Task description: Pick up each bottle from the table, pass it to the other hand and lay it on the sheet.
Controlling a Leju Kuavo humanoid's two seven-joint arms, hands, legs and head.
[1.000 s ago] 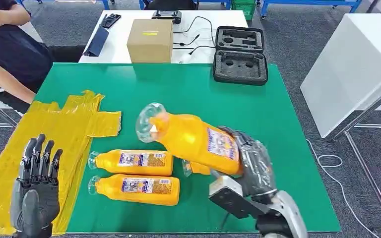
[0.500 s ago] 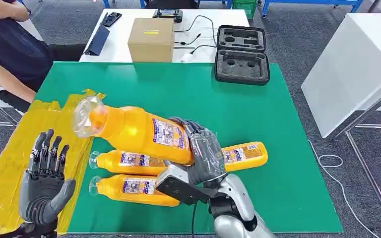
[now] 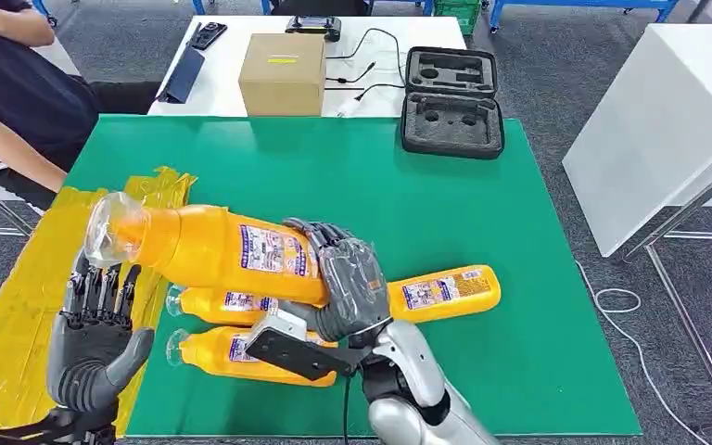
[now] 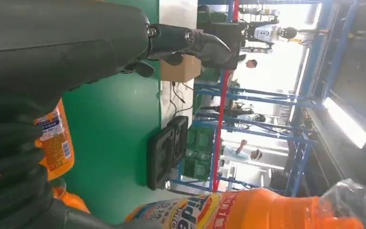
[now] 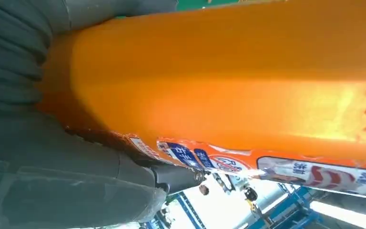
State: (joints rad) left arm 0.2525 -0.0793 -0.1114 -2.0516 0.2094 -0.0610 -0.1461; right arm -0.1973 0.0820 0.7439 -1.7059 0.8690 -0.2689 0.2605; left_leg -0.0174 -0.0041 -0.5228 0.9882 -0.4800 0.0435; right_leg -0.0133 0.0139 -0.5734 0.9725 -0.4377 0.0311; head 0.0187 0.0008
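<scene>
Right hand (image 3: 348,292) grips the orange plastic bottle (image 3: 213,250) by its base — left hand (image 3: 93,343) spread, fingers apart, just below its clear cap (image 3: 111,230)

Green table (image 3: 482,204) carries 3 bottles (image 3: 440,291), yellow sheet (image 3: 32,278), case (image 3: 451,102).

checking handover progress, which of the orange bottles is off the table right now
The bottle gripped by the right hand, its clear cap end reaching the open left hand. The other three orange bottles lie flat on the green table.
</scene>
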